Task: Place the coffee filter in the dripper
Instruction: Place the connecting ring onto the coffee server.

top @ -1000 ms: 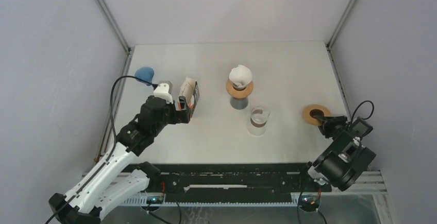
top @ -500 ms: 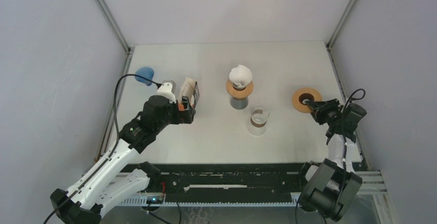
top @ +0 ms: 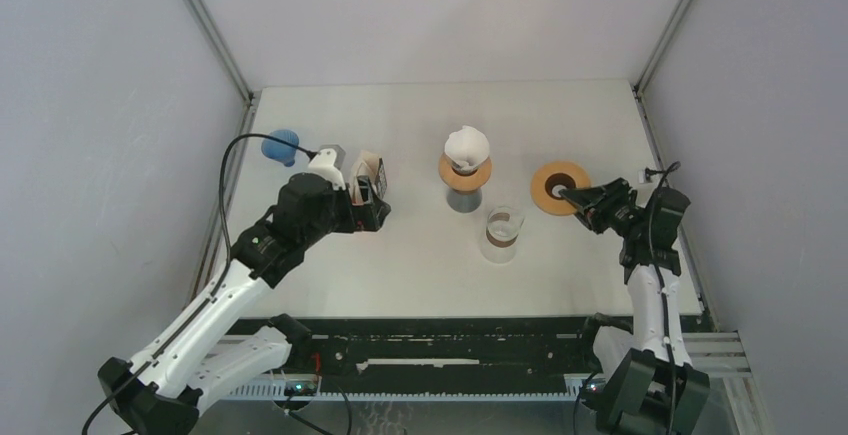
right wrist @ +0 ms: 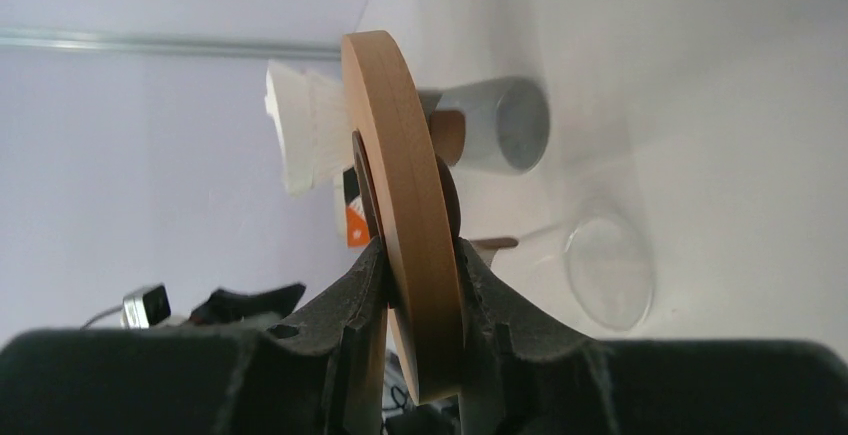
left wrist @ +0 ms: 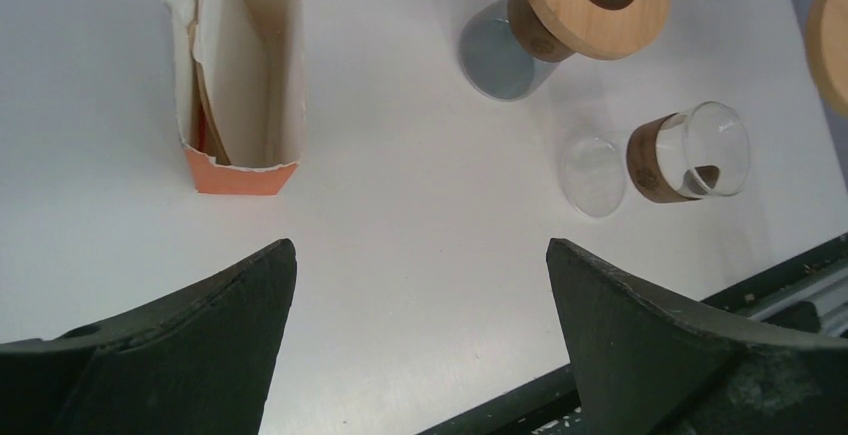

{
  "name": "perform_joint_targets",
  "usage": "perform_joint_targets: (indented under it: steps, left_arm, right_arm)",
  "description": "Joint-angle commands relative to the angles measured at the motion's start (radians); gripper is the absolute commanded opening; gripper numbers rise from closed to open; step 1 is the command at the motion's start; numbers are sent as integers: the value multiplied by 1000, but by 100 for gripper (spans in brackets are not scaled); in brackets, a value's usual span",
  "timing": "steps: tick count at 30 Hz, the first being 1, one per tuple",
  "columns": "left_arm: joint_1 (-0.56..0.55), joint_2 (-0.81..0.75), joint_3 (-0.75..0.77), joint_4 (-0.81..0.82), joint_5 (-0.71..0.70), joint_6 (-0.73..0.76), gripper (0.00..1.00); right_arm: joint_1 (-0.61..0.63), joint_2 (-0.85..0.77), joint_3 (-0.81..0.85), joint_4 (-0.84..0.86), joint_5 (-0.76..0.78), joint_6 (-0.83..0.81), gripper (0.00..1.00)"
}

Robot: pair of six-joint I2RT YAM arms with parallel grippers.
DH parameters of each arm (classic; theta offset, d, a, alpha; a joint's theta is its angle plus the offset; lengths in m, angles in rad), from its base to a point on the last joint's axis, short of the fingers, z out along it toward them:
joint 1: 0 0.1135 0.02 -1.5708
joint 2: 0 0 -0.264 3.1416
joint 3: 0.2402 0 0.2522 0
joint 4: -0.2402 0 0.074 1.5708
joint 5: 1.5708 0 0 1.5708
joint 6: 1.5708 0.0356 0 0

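Right gripper (top: 578, 198) pinches round wooden ring (top: 545, 180) w/ dark centre, right of clear glass beaker (top: 501, 233). Left gripper (left wrist: 418, 247), spread wide & empty, near orange cardboard filter box (left wrist: 240, 170). White paper filter (top: 466, 143) sits in wood-collared dripper (top: 465, 172), centre-far. Step seems ring transfer; next needs level set-down.

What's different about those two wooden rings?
The right ring is clamped in the right gripper; the middle ring rests flat on a grey cup. The middle ring holds a white filter; the right ring holds none. Both are round, tan wood.
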Motion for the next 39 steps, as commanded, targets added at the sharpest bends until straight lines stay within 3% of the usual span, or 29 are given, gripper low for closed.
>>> perform_joint_targets:
  steps: [1, 11, 21, 39]
  left_arm:
    - [-13, 15, 74, 31, 64, -55, 100]
    - [-70, 90, 106, 84, 96, -133, 100]
    - [-94, 128, 98, 108, 97, -171, 100]
    - [-96, 166, 103, 130, 120, -168, 100]
  right_arm:
    - [78, -33, 52, -7, -64, 32, 3]
    - [284, 13, 92, -49, -62, 25, 4]
    - [390, 86, 92, -55, -34, 30, 4]
    - [463, 151, 92, -120, 36, -24, 16]
